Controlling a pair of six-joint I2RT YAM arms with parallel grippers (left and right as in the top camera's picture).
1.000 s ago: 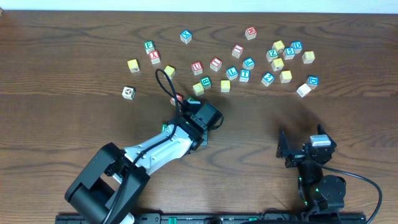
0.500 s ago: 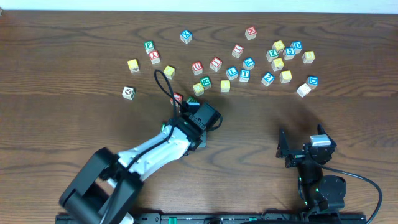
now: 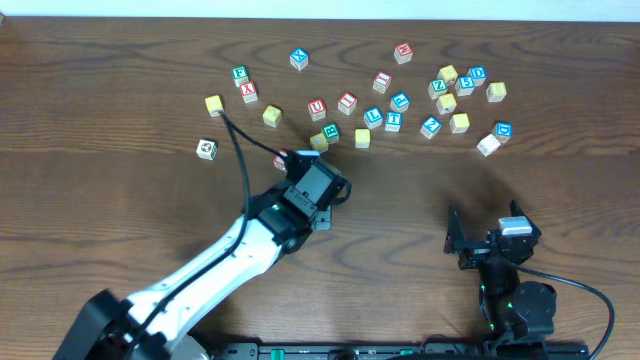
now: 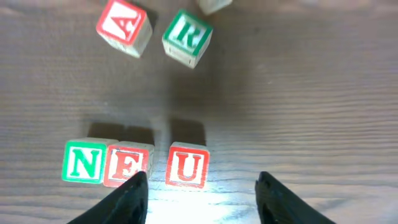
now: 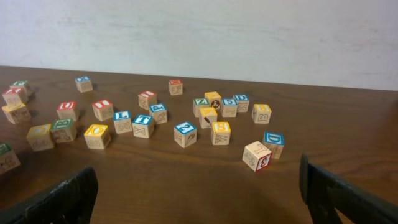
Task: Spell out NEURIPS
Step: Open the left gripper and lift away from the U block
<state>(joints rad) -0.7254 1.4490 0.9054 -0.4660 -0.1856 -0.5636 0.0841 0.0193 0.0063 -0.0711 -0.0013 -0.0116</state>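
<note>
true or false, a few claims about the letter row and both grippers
The N cube, E cube and U cube form a row. True.
The U cube touches the E cube. False: a gap separates them.
The green R cube lies apart from that row. True.
The right gripper holds a cube. False: it is open and empty.
The left gripper is shut on the U cube. False: its jaws stand open.
</note>
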